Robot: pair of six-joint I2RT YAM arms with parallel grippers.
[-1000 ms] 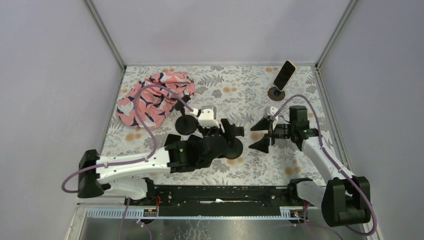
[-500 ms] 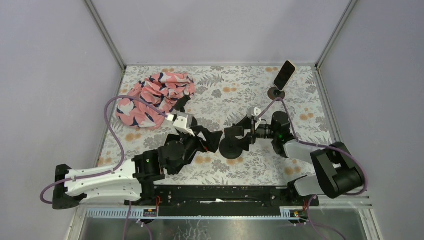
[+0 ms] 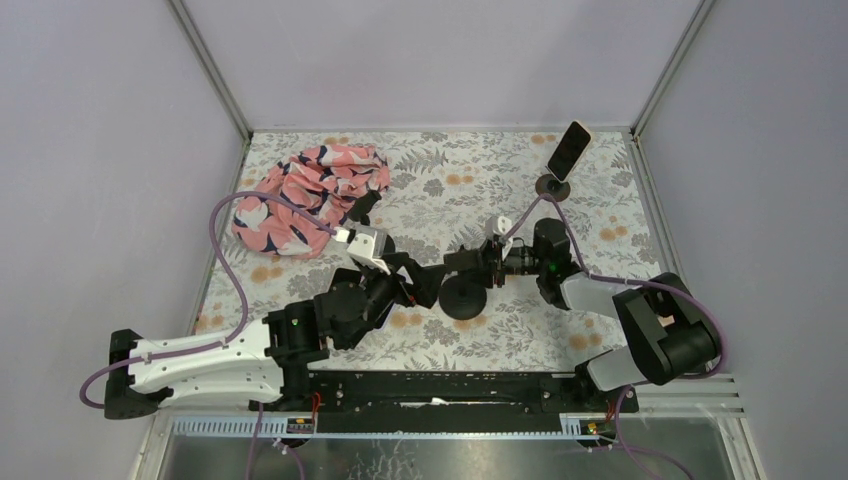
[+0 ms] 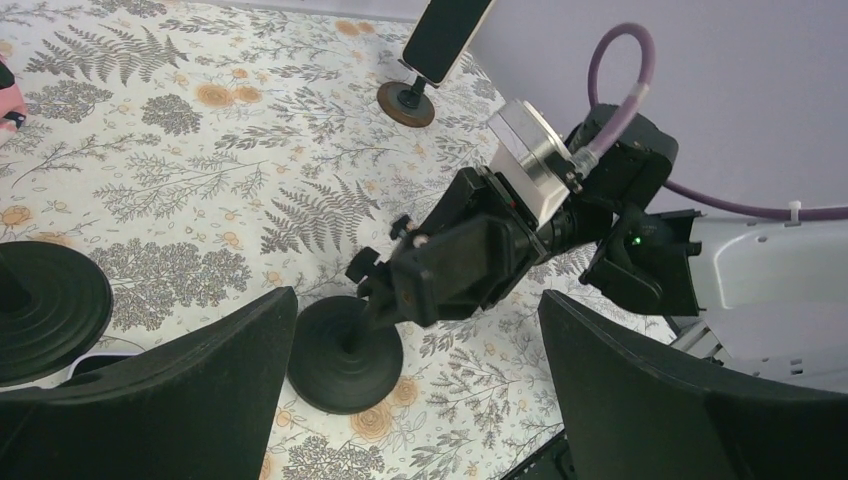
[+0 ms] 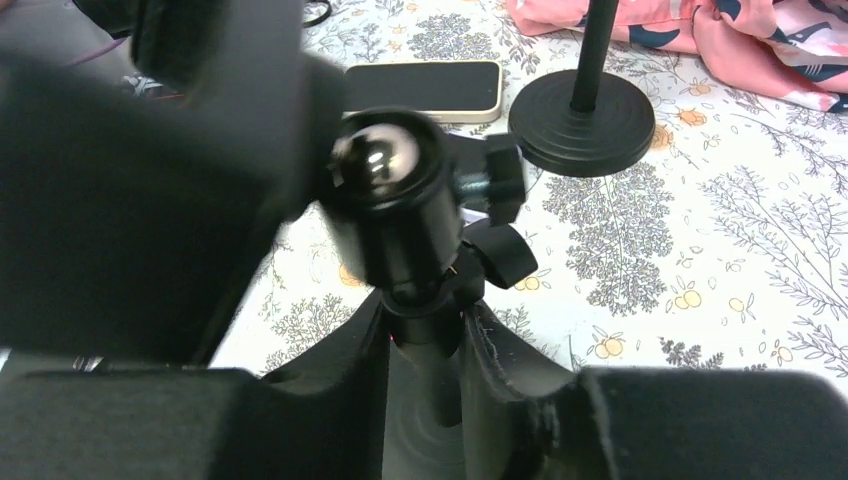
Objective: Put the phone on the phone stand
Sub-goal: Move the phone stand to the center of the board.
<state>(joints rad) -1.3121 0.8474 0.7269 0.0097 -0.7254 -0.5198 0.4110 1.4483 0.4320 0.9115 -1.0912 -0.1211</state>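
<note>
Noted: left pincer [image 4: 418, 300] released and empty, fingers spread wide, aimed at the phone stand [image 4: 345, 352] just ahead of it. The right pincer [image 5: 425, 345] is judged clenched on the stand's post below the ball head, and the round base is seen resting on the floral surface [image 3: 470, 170]. Beyond the held stand the phone [image 5: 421, 90] is found lying flat, dark face up, just beside the base of a second black stand [image 5: 581, 122]. In the overhead view it is hidden under the left arm [image 3: 250, 350]. A pink patterned cloth [image 3: 310, 190] lies further back left, and another phone [image 3: 571, 147] is perched on a brown-based stand [image 3: 552, 185] at the far right corner. Risks judged: both pincers are crowded around one stand, so contact could be made on any reach. The flat phone offers little edge and may be pushed against the second stand's base rather than lifted. The wrong phone could be taken. A loosened hold on the post could let the stand tip when loaded.
</note>
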